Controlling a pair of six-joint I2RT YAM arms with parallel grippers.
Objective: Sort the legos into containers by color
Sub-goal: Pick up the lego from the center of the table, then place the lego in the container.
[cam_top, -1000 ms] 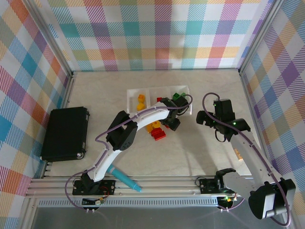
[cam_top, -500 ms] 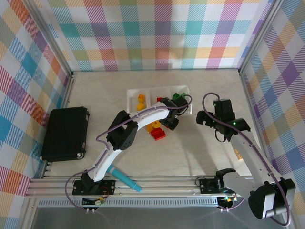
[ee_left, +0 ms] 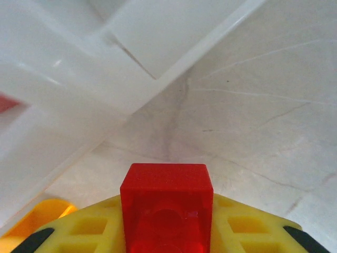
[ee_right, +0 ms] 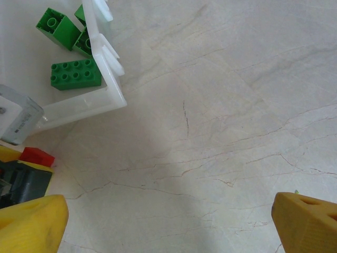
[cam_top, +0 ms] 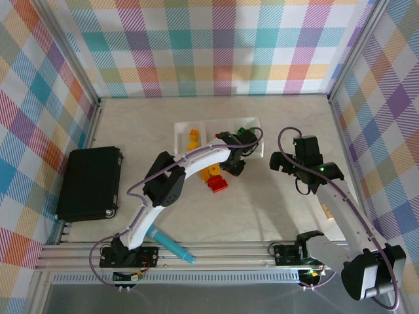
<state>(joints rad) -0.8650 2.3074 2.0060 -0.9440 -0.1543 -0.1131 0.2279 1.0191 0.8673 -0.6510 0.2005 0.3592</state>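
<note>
Between the yellow fingers (ee_left: 89, 232) of the left claw (ee_left: 166, 240), low and centre in the left wrist view: a red brick (ee_left: 166, 197), pinched from both sides. Pokes forward past the fingertips toward the white rim of the tray (ee_left: 174, 74), flat end outward, faint round mark on the face nearest the camera. Long axis hard to judge this close; seemingly in line with the fingers. Marbled bench (ee_left: 253, 116) beyond. At the lower left, part of an orange brick (ee_left: 39, 213), cut off by the frame.

From the right wrist view, the same red brick (ee_right: 36, 156) at the left edge, a small block lying roughly level, just outside the tray's (ee_right: 113, 100) near corner. Inside that corner compartment, green bricks (ee_right: 75, 74), one studs-up, others tipped. Right claw (ee_right: 168, 211) spread wide, a finger at each bottom corner, bare bench between.

From above, left claw (cam_top: 234, 163) at the tray's (cam_top: 180, 140) near edge, held brick hidden beneath it. Yellow bricks (cam_top: 194, 139) in the left compartment, green in the right. Just left of the claw on the bench, the orange brick (cam_top: 211, 173) with a loose red brick (cam_top: 218, 184) beside it. Right claw (cam_top: 280, 163) off to the tray's right.
</note>
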